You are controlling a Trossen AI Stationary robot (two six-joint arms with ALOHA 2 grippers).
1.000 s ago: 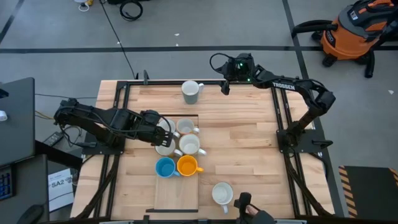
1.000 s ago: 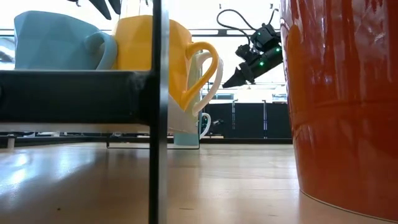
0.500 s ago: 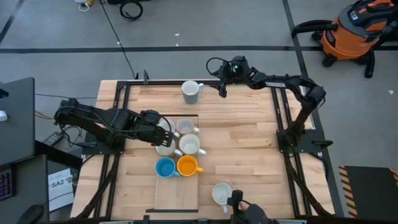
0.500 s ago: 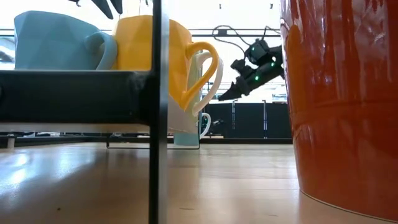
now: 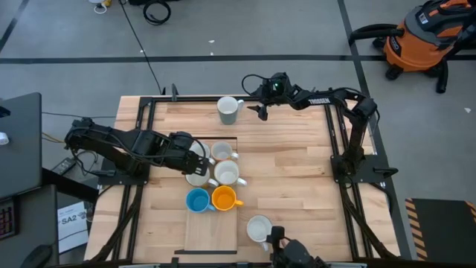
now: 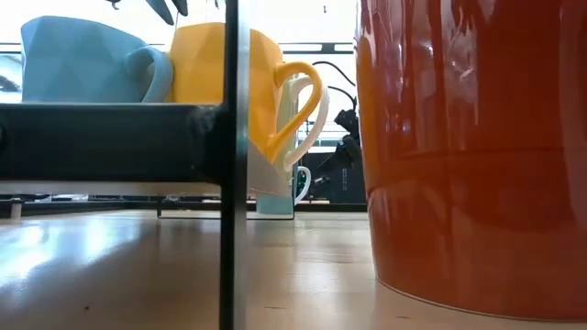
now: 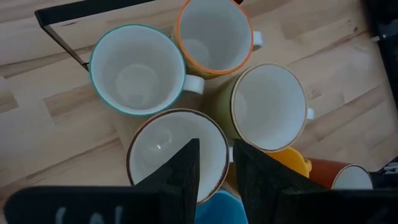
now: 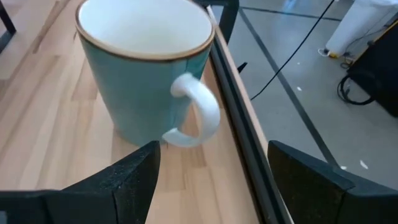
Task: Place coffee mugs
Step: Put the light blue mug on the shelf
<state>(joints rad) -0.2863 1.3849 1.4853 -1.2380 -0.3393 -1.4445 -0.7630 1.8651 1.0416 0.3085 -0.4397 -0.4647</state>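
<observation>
Six coffee mugs stand close together on a wooden board, among them a white one (image 5: 222, 152), a cream one (image 5: 227, 173), a blue one (image 5: 198, 199) and an orange one (image 5: 223, 198). My left gripper (image 5: 196, 161) is over a fifth, greyish mug (image 5: 197, 177) in this cluster and is partly open. A pale green mug (image 5: 229, 109) stands alone near the far edge, its white handle (image 8: 199, 115) turned toward my right gripper (image 5: 260, 111). That gripper is open, just right of the mug, with the mug ahead of its fingers. A red mug (image 5: 259, 228) stands by the near edge. My left gripper (image 7: 216, 147) hangs well above the greyish mug's brown rim (image 7: 225, 144). The fingers come from above, pointing down. The mug stands upright among the others on the board.
The board (image 5: 212, 234) reaches from the cluster to the near edge. A black frame (image 5: 331, 149) runs along the table's sides. A dark object (image 5: 290, 249) sits at the near edge beside the red mug, which fills much of the low view (image 6: 477, 156). Bare wood lies right of the cluster.
My right gripper has moved left along the far edge toward the pale green mug and has come lower. The red mug by the near edge has slid a little toward the table's left, with the dark object beside it moving along.
</observation>
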